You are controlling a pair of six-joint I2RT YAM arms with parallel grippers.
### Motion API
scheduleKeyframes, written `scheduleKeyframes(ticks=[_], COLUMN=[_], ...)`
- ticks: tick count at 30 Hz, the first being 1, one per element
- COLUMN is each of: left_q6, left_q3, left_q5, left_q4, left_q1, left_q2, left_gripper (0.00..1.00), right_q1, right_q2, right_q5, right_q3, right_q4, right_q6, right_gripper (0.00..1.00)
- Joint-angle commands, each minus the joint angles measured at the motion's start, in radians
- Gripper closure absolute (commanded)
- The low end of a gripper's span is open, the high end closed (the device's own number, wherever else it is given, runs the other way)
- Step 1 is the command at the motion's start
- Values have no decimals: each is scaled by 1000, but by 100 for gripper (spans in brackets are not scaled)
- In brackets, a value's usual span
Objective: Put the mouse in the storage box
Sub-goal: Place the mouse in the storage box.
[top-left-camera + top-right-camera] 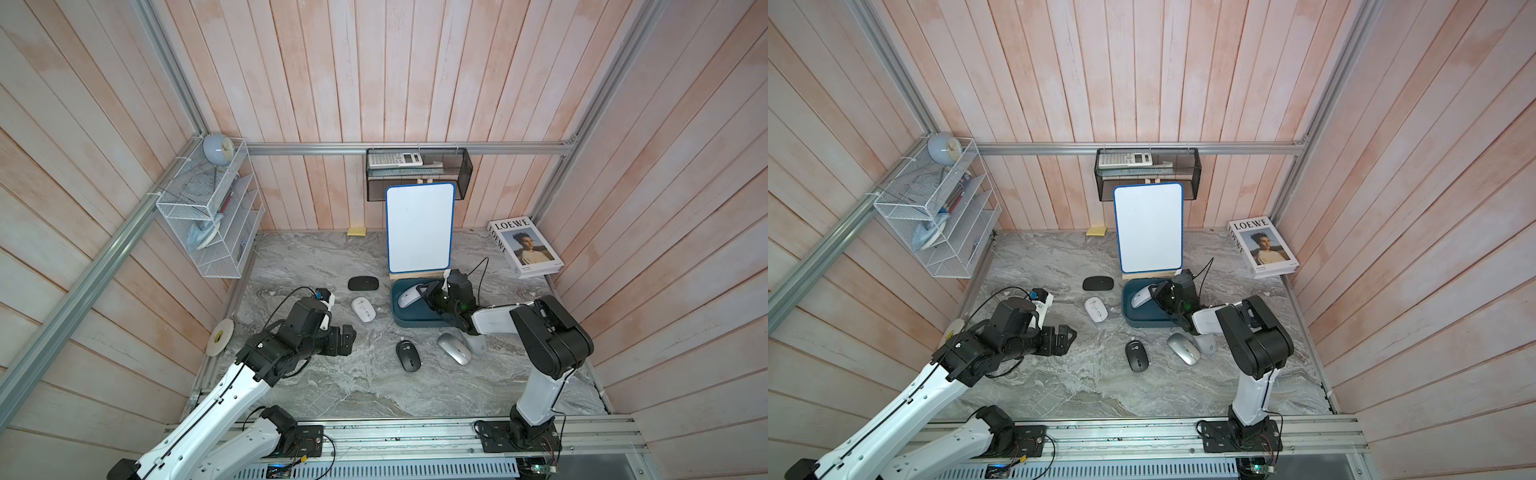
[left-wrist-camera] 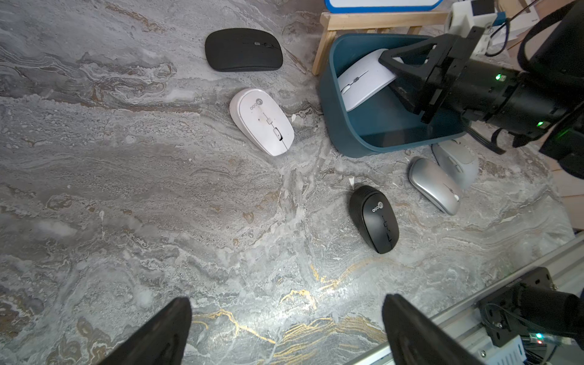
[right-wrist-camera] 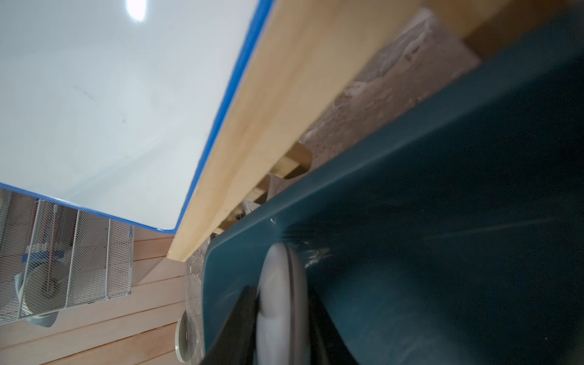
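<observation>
The storage box is a dark teal tub just in front of the whiteboard stand. A pale grey-white mouse is inside it, tilted on edge against the far left corner. My right gripper reaches into the box from the right, its fingers now opening on both sides of that mouse. My left gripper hovers open over bare tabletop to the left, holding nothing.
Several more mice lie on the marble table: a flat black one, a white one, a black one, a silver one and a grey one. Behind the box stands a whiteboard; a book lies at back right.
</observation>
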Motion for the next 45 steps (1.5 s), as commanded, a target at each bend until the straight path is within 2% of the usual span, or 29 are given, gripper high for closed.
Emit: scheduleKeyframes(ticks=[1,5,14,18,23,26,31,33,35,40,45], left_q6=[3,0,1,-3,-45,-85,-198,-243,-275,-306,-359], left_q3=[-9,-11,-14,-17,-17,-10,-126,-185,-216,-189,-195], left_q5=[9,0,6,2,4,11,157,206,209,114,53], left_q4=[25,27,31,30,36,30,214,306,352,344,350], left_q1=[4,5,4,4,2,-5,-6,-8,-19,-84,-90], left_q2=[5,-5,3,3,49,87,48,43,60,137,171], left_gripper=[0,0,0,0,0,0,1,3,5,4,4], right_q1=[10,14,21,28,44,48,86,95,95,125,261], right_q2=[3,-32,-104,-144,-280,-388,-559,-634,-723,-899,-918], right_q5=[57,85,133,158,249,242,195,170,143,91,139], right_q3=[10,16,96,128,233,251,227,179,109,-26,-91], right_q4=[-55,-151,-456,-547,-756,-851,-1024,-1067,-1097,-1135,-1144], right_q6=[-9,-28,-104,-182,-403,-503,-666,-686,-676,-643,-646], right_gripper=[55,38,26,25,24,24,24,24,24,24,22])
